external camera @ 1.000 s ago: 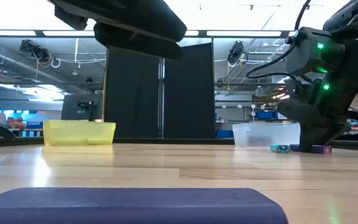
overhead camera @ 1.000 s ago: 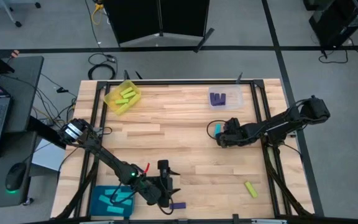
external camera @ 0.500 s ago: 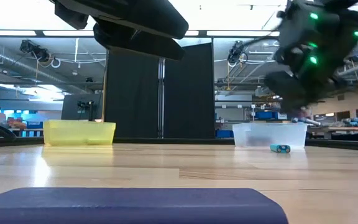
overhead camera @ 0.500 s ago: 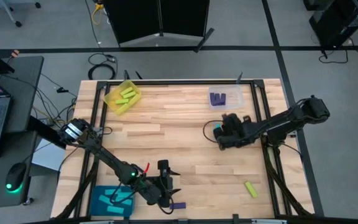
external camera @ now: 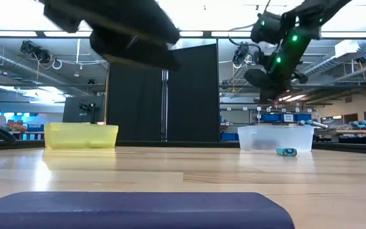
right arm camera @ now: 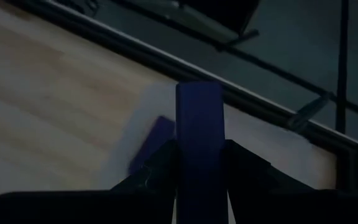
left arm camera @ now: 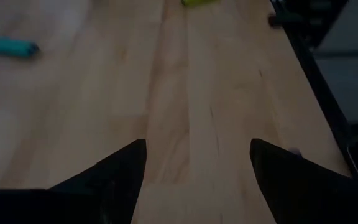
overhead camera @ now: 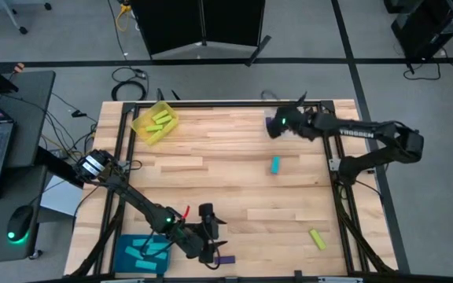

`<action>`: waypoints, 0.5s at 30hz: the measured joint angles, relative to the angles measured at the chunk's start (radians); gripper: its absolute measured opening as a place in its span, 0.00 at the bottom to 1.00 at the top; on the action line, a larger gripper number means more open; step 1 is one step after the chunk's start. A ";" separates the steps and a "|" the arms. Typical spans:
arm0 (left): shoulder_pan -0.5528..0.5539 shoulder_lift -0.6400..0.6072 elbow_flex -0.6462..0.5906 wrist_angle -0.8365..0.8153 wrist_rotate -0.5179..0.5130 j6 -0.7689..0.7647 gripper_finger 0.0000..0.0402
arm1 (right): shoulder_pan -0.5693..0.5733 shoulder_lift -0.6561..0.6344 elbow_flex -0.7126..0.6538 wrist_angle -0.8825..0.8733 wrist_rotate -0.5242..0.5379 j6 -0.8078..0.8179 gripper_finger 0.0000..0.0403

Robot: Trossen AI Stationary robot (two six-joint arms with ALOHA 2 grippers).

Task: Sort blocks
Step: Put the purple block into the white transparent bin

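Note:
My right gripper [overhead camera: 277,124] hangs above the clear tray [overhead camera: 296,118] at the table's far right, shut on a dark purple block [right arm camera: 199,118]. More purple blocks [right arm camera: 154,140] lie in that tray. A cyan block [overhead camera: 275,164] and a yellow-green block [overhead camera: 317,238] lie flat on the table. My left gripper [overhead camera: 211,236] is open near the near edge, well above the table. Another purple block [overhead camera: 225,259] lies beside it and fills the foreground of the low view [external camera: 138,210]. My right gripper pinches the purple block between its two fingers [right arm camera: 160,168], on the long sides of its near end [right arm camera: 199,162]. The block lies along the fingers and sticks out past their tips. It is lifted clear, above the clear tray.
A yellow tray [overhead camera: 154,122] with yellow-green blocks sits at the far left. A teal tray [overhead camera: 141,254] with cyan blocks sits at the near left corner. Black frame rails [overhead camera: 344,196] run along the table's edges. The middle of the wooden tabletop [overhead camera: 211,169] is bare.
My right gripper rose from the table beside the cyan block and swung toward the far edge, ending above the clear tray. The purple block that lay by it went up with it, lifted clear. The cyan block stayed where it was.

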 joint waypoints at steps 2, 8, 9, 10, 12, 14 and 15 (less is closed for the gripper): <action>0.000 0.000 0.000 -0.037 0.040 -0.017 0.74 | -0.081 0.000 0.000 0.013 -0.065 -0.040 0.29; 0.000 0.000 0.000 -0.120 0.119 -0.075 0.74 | -0.197 0.000 0.000 0.054 -0.122 -0.131 0.46; 0.000 0.000 0.000 -0.133 0.129 -0.079 0.74 | -0.202 0.000 0.000 0.062 -0.148 -0.140 0.53; -0.002 0.000 0.000 -0.139 0.143 -0.084 0.74 | -0.206 0.000 0.000 0.073 -0.183 -0.144 0.60; -0.002 0.000 0.000 -0.146 0.169 -0.095 0.74 | -0.206 0.000 0.000 0.094 -0.225 -0.150 0.71; -0.003 0.000 0.000 -0.150 0.189 -0.097 0.74 | -0.202 0.000 0.000 0.119 -0.228 -0.150 0.78; -0.004 0.000 0.000 -0.152 0.194 -0.098 0.74 | -0.197 -0.002 0.000 0.134 -0.227 -0.151 0.81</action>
